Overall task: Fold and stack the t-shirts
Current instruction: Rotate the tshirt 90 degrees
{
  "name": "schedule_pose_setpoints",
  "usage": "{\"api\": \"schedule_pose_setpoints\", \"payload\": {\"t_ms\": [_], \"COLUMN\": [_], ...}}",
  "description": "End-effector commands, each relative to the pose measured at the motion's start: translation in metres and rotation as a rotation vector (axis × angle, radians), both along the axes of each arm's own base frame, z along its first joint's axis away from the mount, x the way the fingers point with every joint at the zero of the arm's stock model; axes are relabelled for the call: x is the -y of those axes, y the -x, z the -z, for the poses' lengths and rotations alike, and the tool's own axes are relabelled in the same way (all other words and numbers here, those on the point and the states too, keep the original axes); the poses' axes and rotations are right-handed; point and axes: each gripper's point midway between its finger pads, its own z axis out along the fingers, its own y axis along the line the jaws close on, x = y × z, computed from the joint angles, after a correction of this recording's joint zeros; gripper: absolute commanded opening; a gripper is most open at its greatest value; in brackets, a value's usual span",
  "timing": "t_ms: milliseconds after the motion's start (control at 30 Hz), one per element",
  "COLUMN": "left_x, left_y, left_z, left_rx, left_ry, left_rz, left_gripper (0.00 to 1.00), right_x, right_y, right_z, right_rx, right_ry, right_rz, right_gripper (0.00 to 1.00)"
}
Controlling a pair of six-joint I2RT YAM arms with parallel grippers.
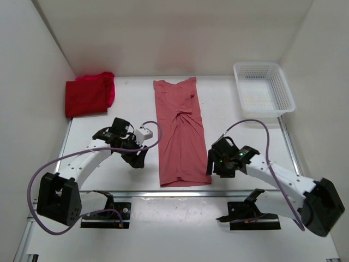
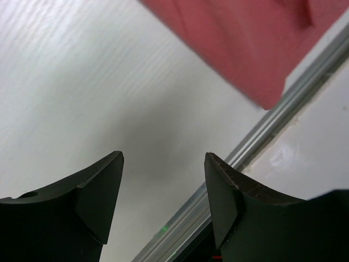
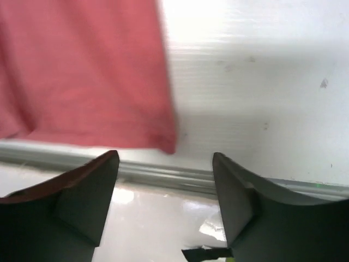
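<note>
We are holding the left pincer [image 2: 163,158] wide open and empty above the bare bench [image 1: 125,98], just beside the near left corner of the faded salmon t-shirt [image 1: 180,136]. The right pincer [image 3: 165,155] is also standing open with nothing in it, near the near right corner of this shirt. The shirt is lying as a long strip in the middle of the bench, reaching from the far edge toward the near edge. The dark crimson t-shirt [image 1: 84,98] is lying folded at the far left corner, touching the bright pinkish-red t-shirt [image 1: 109,87]. A white mesh basket [image 1: 256,64] is sitting at the far right corner.
</note>
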Motion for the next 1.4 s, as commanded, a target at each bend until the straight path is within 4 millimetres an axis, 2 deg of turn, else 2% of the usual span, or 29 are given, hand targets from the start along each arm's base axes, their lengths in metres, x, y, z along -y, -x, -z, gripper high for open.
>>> {"api": "schedule_pose_setpoints", "payload": {"t_ms": [0,33,67,133,200,267,300,333,367,400,433,500,567,633,733,800,867,967,1000,1033,1100,1167,1333,1367], "left_x": [0.02,0.023,0.025,0.026,0.023,0.016,0.012,0.008,0.005,0.003,0.001,-0.003,-0.004,-0.004,-0.004,-0.003,-0.004,-0.004,-0.004,-0.003,-0.003,-0.002,0.002,0.002], "left_y": [0.007,0.01,0.012,0.011,0.007,0.004,0.005,0.003,0.0,0.0,-0.002,-0.003,-0.003,0.0,-0.001,-0.001,-0.001,0.0,0.0,0.0,0.001,0.0,0.005,0.003], "left_z": [-0.013,-0.012,-0.011,-0.009,-0.009,-0.007,-0.005,-0.005,-0.005,-0.006,-0.005,-0.005,-0.004,-0.002,0.0,0.001,0.001,0.001,0.001,0.001,0.002,0.001,0.001,-0.002], "left_rx": [0.003,-0.01,-0.019,-0.032,-0.038,-0.03,-0.035,-0.027,-0.024,-0.021,-0.014,-0.025,-0.029,-0.041,-0.041,-0.041,-0.04,-0.044,-0.043,-0.046,-0.048,-0.044,-0.052,-0.029], "left_ry": [0.059,0.062,0.068,0.081,0.088,0.079,0.077,0.071,0.066,0.069,0.069,0.077,0.075,0.076,0.079,0.077,0.074,0.069,0.07,0.071,0.068,0.075,0.067,0.061], "left_rz": [0.073,0.078,0.077,0.053,0.017,-0.015,-0.033,-0.047,-0.072,-0.089,-0.1,-0.133,-0.145,-0.141,-0.143,-0.137,-0.139,-0.133,-0.136,-0.132,-0.125,-0.12,-0.076,-0.057], "left_gripper": [0.72,0.73,0.73,0.73,0.72,0.73,0.73,0.73,0.73,0.73,0.73,0.73,0.73,0.73,0.72,0.72,0.73,0.73,0.73,0.73,0.73,0.72,0.73,0.73], "right_x": [-0.014,-0.022,-0.031,-0.062,-0.082,-0.102,-0.11,-0.123,-0.129,-0.132,-0.141,-0.148,-0.156,-0.16,-0.156,-0.159,-0.161,-0.152,-0.149,-0.142,-0.139,-0.14,-0.136,-0.136], "right_y": [-0.013,-0.018,-0.016,-0.019,-0.023,-0.033,-0.037,-0.039,-0.045,-0.04,-0.041,-0.037,-0.03,-0.026,-0.019,-0.019,-0.02,-0.022,-0.022,-0.017,-0.021,-0.022,-0.007,-0.007], "right_z": [-0.035,-0.046,-0.045,-0.06,-0.061,-0.057,-0.051,-0.057,-0.053,-0.043,-0.049,-0.038,-0.033,-0.028,-0.013,-0.011,-0.009,-0.002,0.001,0.004,0.002,-0.003,0.001,-0.006], "right_rx": [0.141,0.162,0.154,0.175,0.154,0.138,0.126,0.142,0.131,0.086,0.073,0.031,0.02,0.004,-0.05,-0.049,-0.047,-0.06,-0.066,-0.079,-0.071,-0.059,-0.084,-0.08], "right_ry": [-0.084,-0.098,-0.084,-0.119,-0.121,-0.115,-0.112,-0.136,-0.125,-0.119,-0.151,-0.143,-0.153,-0.157,-0.122,-0.135,-0.136,-0.118,-0.126,-0.115,-0.127,-0.157,-0.201,-0.221], "right_rz": [-0.072,-0.085,-0.128,-0.2,-0.233,-0.264,-0.273,-0.307,-0.313,-0.337,-0.35,-0.366,-0.395,-0.39,-0.376,-0.389,-0.395,-0.371,-0.358,-0.354,-0.335,-0.325,-0.326,-0.302], "right_gripper": [0.71,0.73,0.74,0.74,0.74,0.63,0.54,0.46,0.41,0.35,0.32,0.33,0.48,0.55,0.56,0.55,0.47,0.29,0.19,0.15,0.0,0.0,0.0,0.0]}}
